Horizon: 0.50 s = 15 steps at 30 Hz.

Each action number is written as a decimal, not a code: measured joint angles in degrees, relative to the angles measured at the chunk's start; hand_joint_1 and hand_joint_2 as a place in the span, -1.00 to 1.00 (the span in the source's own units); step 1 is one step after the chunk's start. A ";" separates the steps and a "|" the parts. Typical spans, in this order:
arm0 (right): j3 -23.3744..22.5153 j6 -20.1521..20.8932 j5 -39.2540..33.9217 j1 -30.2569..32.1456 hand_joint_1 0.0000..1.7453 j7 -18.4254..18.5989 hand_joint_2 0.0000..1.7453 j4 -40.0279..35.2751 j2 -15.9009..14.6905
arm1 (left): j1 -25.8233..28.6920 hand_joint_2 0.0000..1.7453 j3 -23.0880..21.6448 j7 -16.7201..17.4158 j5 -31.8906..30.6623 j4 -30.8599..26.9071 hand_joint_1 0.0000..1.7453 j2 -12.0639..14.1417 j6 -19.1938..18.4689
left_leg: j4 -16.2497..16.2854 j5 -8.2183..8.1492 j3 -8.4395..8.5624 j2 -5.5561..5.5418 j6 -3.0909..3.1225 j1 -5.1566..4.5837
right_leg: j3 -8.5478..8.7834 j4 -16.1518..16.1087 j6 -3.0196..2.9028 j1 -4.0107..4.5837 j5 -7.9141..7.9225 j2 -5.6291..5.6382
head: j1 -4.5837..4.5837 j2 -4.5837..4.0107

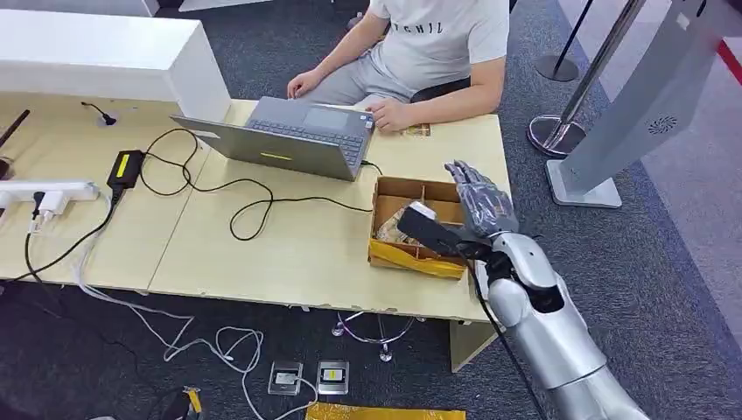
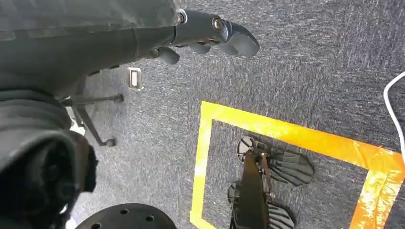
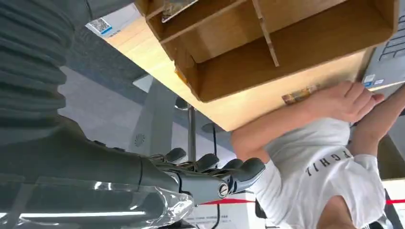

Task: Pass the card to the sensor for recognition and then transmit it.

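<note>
Hovering at the box's [image 1: 418, 229] right edge, the right hand [image 1: 480, 199] is seen with fingers straight and spread, nothing held. Cards [image 1: 395, 220] (a loose pile, axis unclear) lie left of the fingers. The left hand [image 2: 210, 33] hangs far off, fingers nearly straight.

This looks like an office or a test room in one. A long pale wooden table [image 1: 289, 245] stands on dark grey carpet [image 1: 647, 289], with an open laptop [image 1: 293, 140] at its far side and a person [image 1: 420, 52] seated behind it. On the left lie a power strip [image 1: 48, 191], a charger brick [image 1: 125, 166] and loose black cables [image 1: 236, 197]. To the right stand barrier posts [image 1: 569, 96] and a grey kiosk stand [image 1: 639, 105]. Yellow tape [image 2: 286, 136] marks a square on the floor.
</note>
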 joint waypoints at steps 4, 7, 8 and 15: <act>0.00 -0.92 0.00 0.02 -1.00 0.00 1.00 1.56 -0.09 | -0.04 -1.00 0.00 0.02 -0.04 0.00 -1.00 0.00 0.00 | 0.00 0.00 0.00 0.00 0.00 0.00 | 0.00 0.00 0.00 0.00 0.00 0.00 | 0.00 0.00; 0.00 -1.12 0.00 0.02 -1.00 0.00 1.00 2.50 -0.13 | -0.05 -1.00 0.00 0.04 -0.07 0.00 -1.00 0.00 -0.06 | 0.00 0.00 0.00 0.00 0.00 0.00 | 0.00 0.00 0.00 0.00 0.00 0.00 | 0.00 0.00; 0.00 -1.16 0.00 0.02 -1.00 0.00 1.00 2.82 -0.13 | -0.06 -1.00 0.00 0.06 -0.07 0.00 -1.00 0.00 -0.07 | 0.00 0.00 0.00 0.00 0.00 0.00 | 0.00 0.00 0.00 0.00 0.00 0.00 | 0.00 0.00; 0.00 -2.84 0.00 -0.12 -1.00 -0.13 1.00 5.21 -0.13 | -0.08 -1.00 0.00 0.42 -0.07 0.00 -1.00 0.00 -0.13 | 0.00 0.00 0.00 0.00 0.00 0.00 | 0.00 0.00 0.00 0.00 0.00 0.00 | 0.00 0.00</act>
